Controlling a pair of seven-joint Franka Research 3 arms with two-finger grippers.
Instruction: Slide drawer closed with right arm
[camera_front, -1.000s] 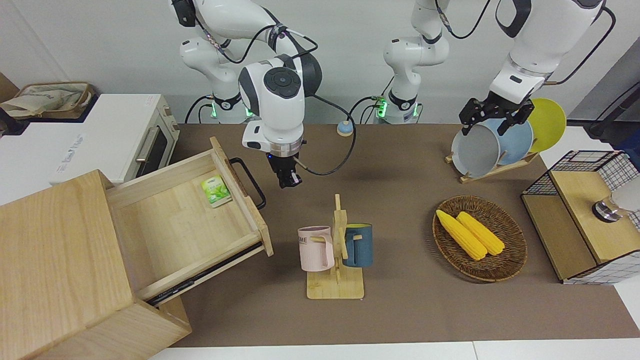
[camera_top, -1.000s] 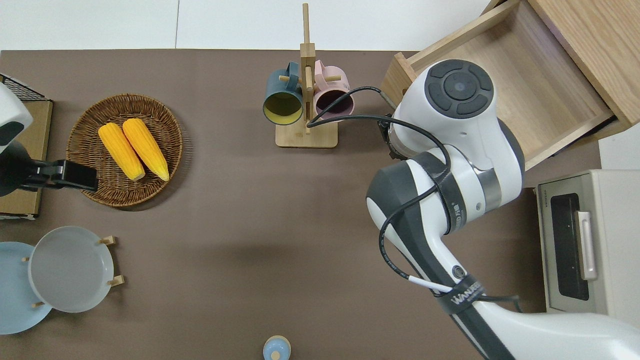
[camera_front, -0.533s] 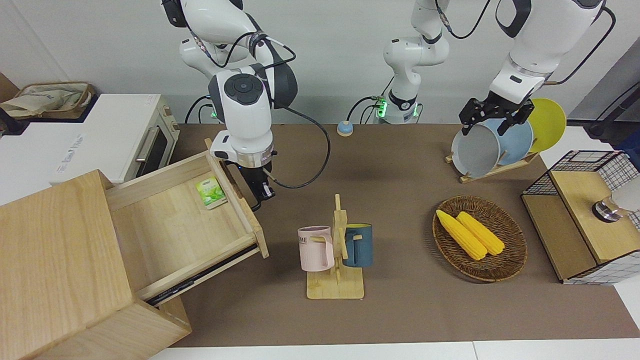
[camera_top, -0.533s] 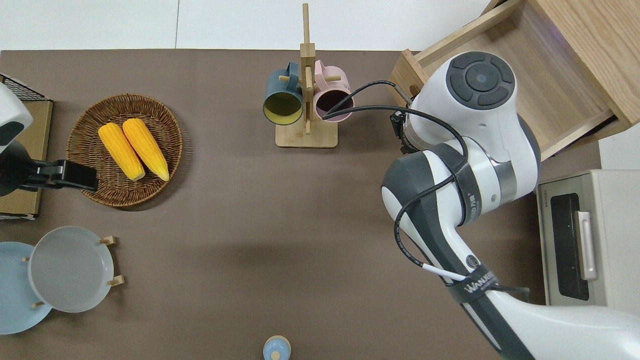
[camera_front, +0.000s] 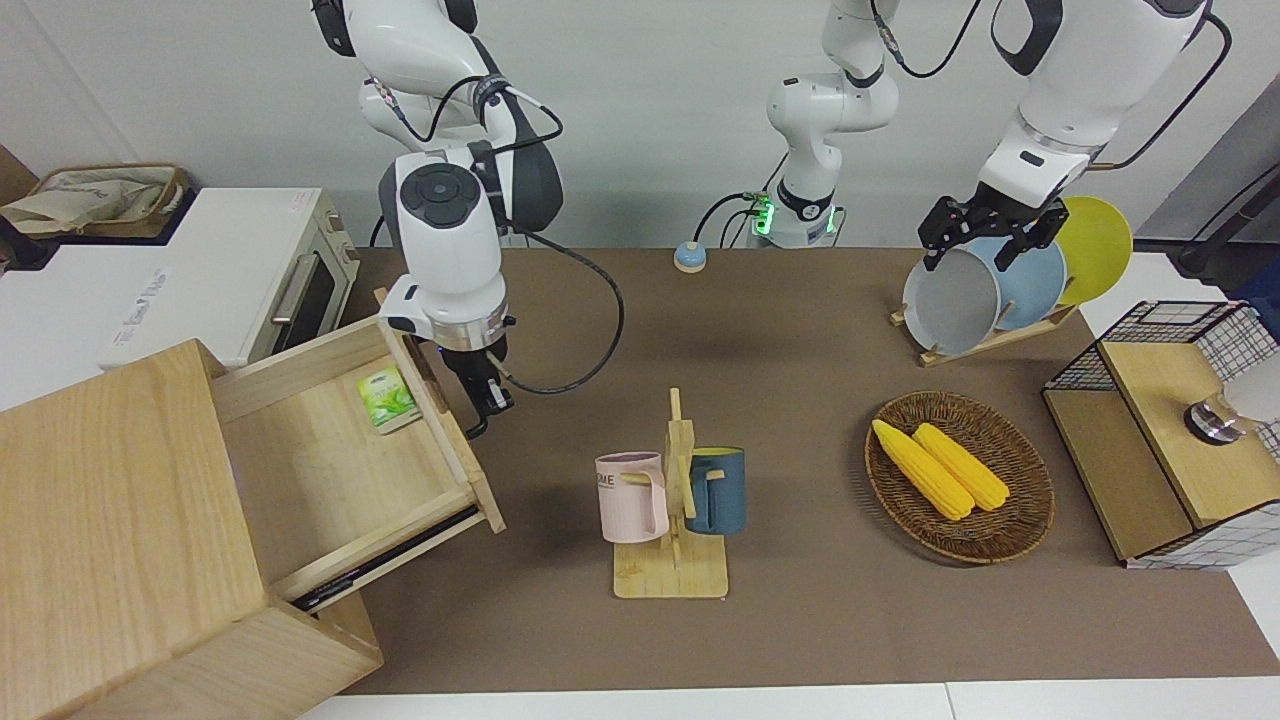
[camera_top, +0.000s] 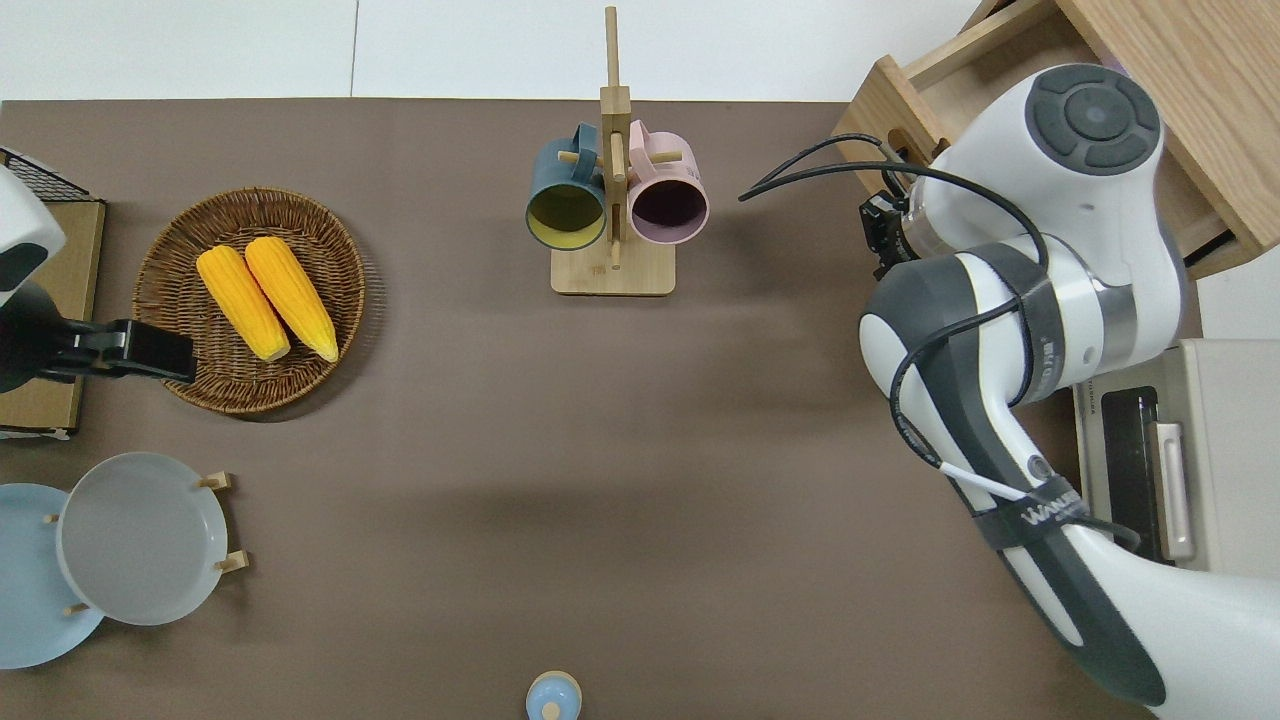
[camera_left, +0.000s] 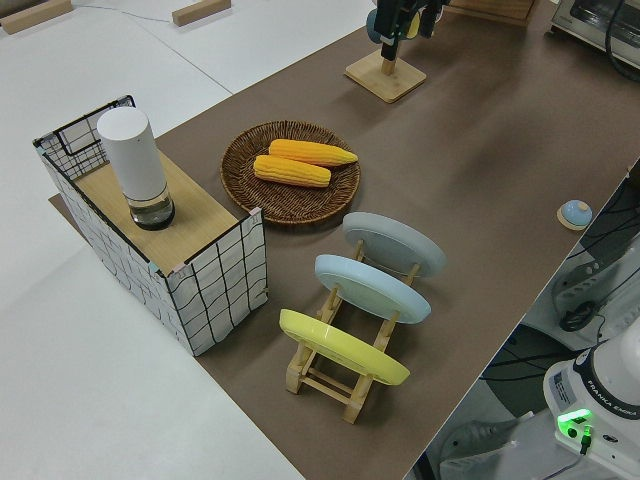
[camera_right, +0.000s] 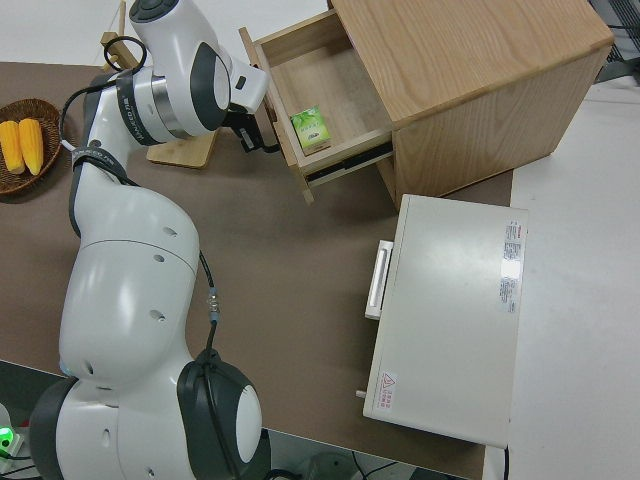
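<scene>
While pressing the drawer, right gripper looks closed.

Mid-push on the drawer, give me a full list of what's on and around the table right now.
cabinet: one, light wood, right arm's end
drawer: one, light wood, partly open
packet: one, green, in the drawer
toaster oven: one, white, beside the cabinet
mug stand: one, wood, mid-table
mugs: two, pink and dark blue, on the stand
basket: one, brown wicker
corn cobs: two, yellow, in the basket
plates: three, grey, blue, yellow, racked
mesh-sided box: one, left arm's end
right gripper: at the drawer front
left gripper: parked
</scene>
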